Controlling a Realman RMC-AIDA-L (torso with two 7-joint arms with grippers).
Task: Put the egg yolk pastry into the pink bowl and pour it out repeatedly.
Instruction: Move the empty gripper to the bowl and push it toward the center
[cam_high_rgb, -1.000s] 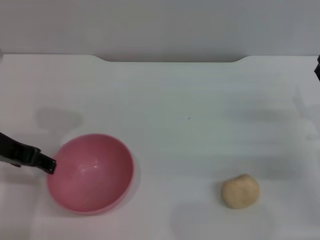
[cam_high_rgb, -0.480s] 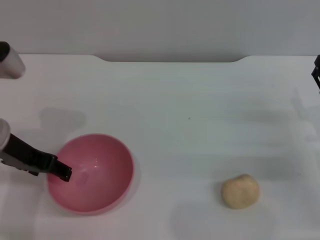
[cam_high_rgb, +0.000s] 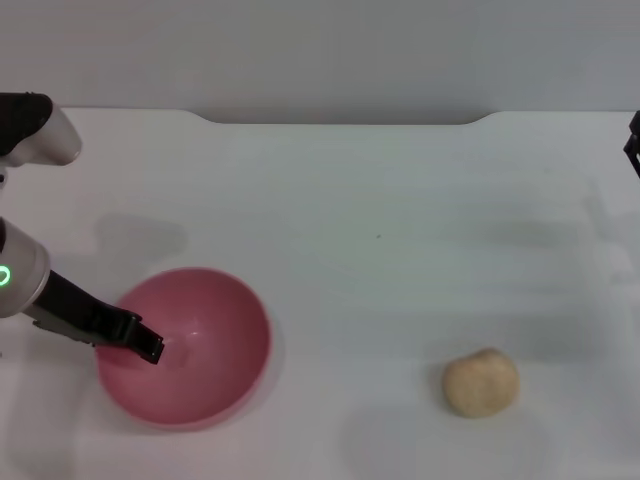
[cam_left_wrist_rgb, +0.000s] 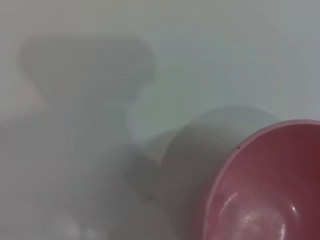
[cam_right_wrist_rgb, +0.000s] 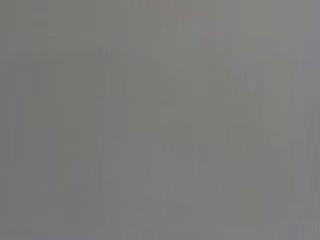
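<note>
The pink bowl (cam_high_rgb: 205, 350) stands upright and empty on the white table at the front left; it also shows in the left wrist view (cam_left_wrist_rgb: 265, 190). My left gripper (cam_high_rgb: 148, 347) reaches in from the left, with its dark tip over the bowl's left rim and above the inside. The egg yolk pastry (cam_high_rgb: 481, 381), a small pale tan ball, lies on the table at the front right, well apart from the bowl. Only a dark sliver of my right gripper (cam_high_rgb: 634, 142) shows at the far right edge. The right wrist view shows only flat grey.
The white table (cam_high_rgb: 380, 250) has a notched far edge against a grey wall. The left arm's white upper link (cam_high_rgb: 35, 130) hangs over the far left. Nothing else lies between the bowl and the pastry.
My left gripper has moved right, from outside the bowl's left rim to over the rim and into the bowl's mouth. More of the left arm has come into view. The pastry has not moved.
</note>
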